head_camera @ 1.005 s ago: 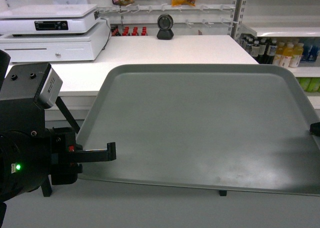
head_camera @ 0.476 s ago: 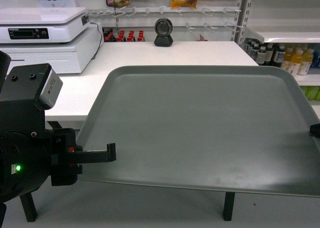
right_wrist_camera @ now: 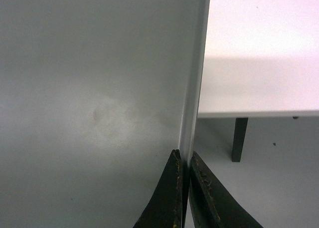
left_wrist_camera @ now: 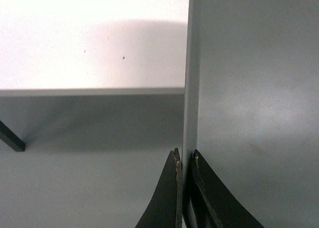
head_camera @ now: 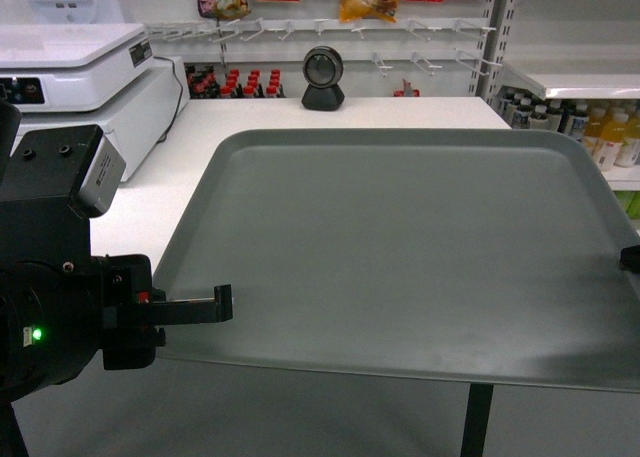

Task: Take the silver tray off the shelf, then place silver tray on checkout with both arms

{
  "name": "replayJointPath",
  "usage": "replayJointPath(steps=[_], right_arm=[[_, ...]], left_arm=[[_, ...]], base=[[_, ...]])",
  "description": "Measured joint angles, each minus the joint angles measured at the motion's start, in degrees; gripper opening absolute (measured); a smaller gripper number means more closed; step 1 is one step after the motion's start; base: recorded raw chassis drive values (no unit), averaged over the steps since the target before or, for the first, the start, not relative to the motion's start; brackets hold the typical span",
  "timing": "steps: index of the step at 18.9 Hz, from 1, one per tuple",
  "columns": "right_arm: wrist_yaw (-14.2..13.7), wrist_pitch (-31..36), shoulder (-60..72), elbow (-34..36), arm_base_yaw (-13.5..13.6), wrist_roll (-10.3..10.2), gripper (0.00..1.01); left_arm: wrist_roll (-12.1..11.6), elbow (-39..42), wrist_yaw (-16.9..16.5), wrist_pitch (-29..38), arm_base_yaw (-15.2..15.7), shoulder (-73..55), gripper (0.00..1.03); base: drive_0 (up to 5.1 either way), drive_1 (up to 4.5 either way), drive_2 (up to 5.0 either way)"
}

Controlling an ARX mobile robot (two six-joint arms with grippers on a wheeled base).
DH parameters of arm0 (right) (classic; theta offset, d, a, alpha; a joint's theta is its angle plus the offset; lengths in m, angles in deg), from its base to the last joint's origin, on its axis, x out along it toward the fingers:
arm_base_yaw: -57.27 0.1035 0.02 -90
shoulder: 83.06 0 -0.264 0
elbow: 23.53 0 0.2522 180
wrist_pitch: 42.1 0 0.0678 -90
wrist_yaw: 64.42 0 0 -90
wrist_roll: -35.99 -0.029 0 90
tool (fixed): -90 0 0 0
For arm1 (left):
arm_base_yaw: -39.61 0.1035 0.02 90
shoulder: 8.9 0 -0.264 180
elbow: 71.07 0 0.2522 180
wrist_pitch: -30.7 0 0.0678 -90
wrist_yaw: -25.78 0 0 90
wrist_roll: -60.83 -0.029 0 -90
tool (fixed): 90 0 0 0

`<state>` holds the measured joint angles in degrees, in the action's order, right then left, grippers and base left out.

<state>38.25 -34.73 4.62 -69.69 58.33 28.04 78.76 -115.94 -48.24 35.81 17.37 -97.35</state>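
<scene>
The silver tray [head_camera: 400,257] is a large grey-green rectangle held level in the air and fills most of the head view. My left gripper [head_camera: 222,304] is shut on its left rim. In the left wrist view both fingers of this gripper [left_wrist_camera: 185,155] pinch the rim of the tray [left_wrist_camera: 254,88]. At the frame's right edge my right gripper [head_camera: 630,259] barely shows. The right wrist view has this gripper [right_wrist_camera: 184,155] shut on the right rim of the tray [right_wrist_camera: 89,88]. The white checkout [head_camera: 190,167] lies ahead, and the tray's far part overlaps its front edge.
A black round scanner [head_camera: 323,77] stands at the back of the counter. A white register [head_camera: 70,67] sits at the left. At the right a white shelf [head_camera: 575,82] has bottles under it. Snack bags hang on the back wall. A dark counter leg [head_camera: 475,417] shows below the tray.
The counter, scanner and register have slid down and left in the head view and look nearer. The tray and both grippers keep the same place in the view, still clamped.
</scene>
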Motion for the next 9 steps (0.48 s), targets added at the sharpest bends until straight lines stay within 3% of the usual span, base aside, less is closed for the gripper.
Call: replayJointPath(steps=[9], right_arm=[[0.0, 0.0, 0.0, 0.0, 0.0, 0.0, 0.03]], left_arm=[[0.0, 0.0, 0.0, 0.1, 0.0, 0.0, 0.03]], base=[[0.0, 4.28, -4.2]])
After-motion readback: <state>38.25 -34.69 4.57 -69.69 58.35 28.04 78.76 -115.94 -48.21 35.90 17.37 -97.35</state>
